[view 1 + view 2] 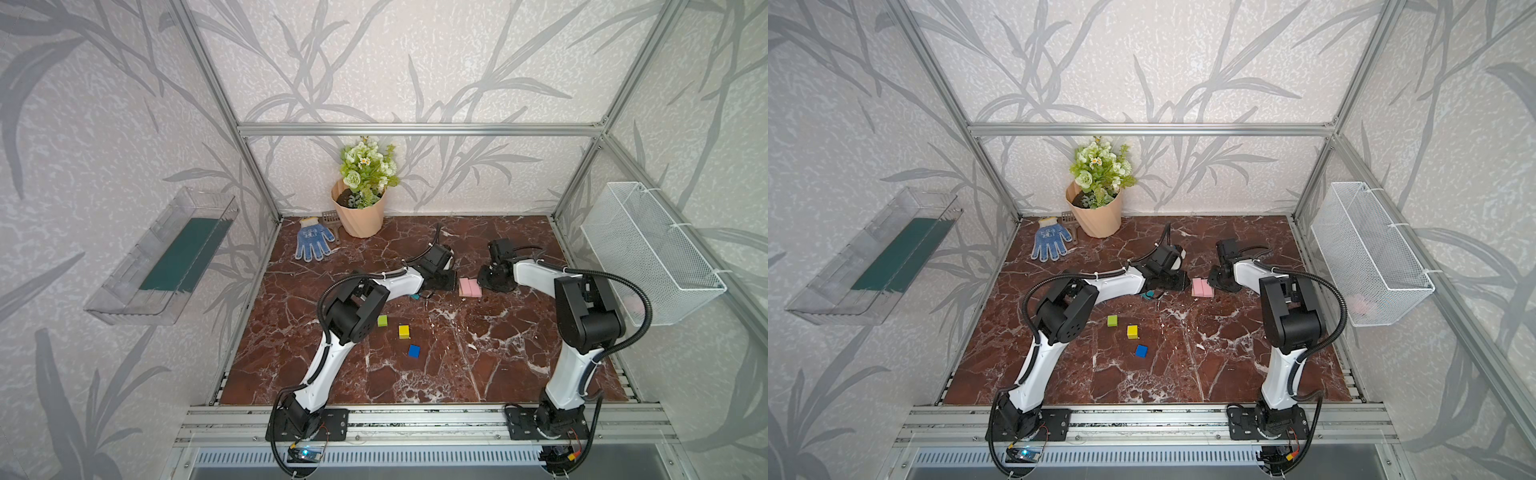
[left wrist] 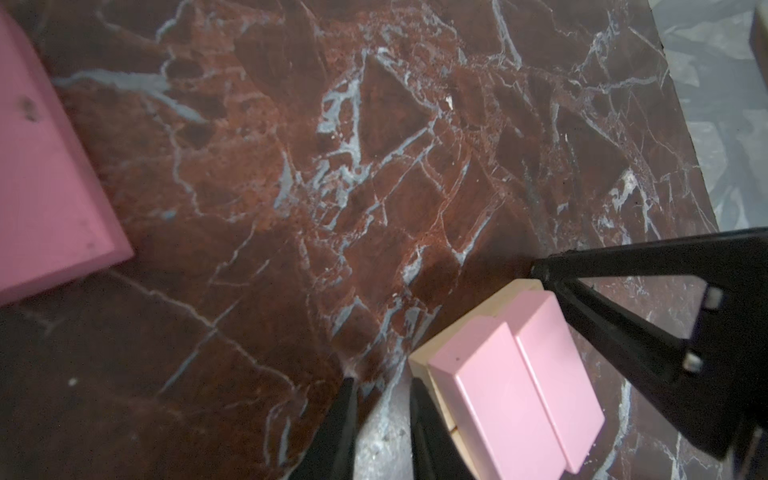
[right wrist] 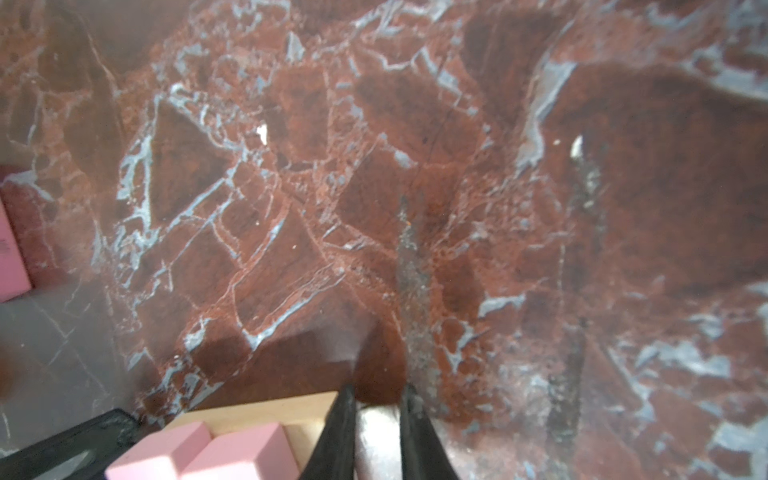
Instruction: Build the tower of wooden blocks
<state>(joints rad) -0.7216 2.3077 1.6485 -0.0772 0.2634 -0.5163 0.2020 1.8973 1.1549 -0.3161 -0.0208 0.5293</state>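
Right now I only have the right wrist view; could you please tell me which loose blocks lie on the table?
Observer: A lime cube, a yellow cube and a blue cube lie apart in a diagonal line, nearer the arm bases than the pink pair.
Operator: Thanks. Is the left gripper holding anything?
Observer: No, the left gripper is part open and empty, beside the pink pair.
Operator: Any teal block?
Observer: One teal block peeks out under the left forearm.
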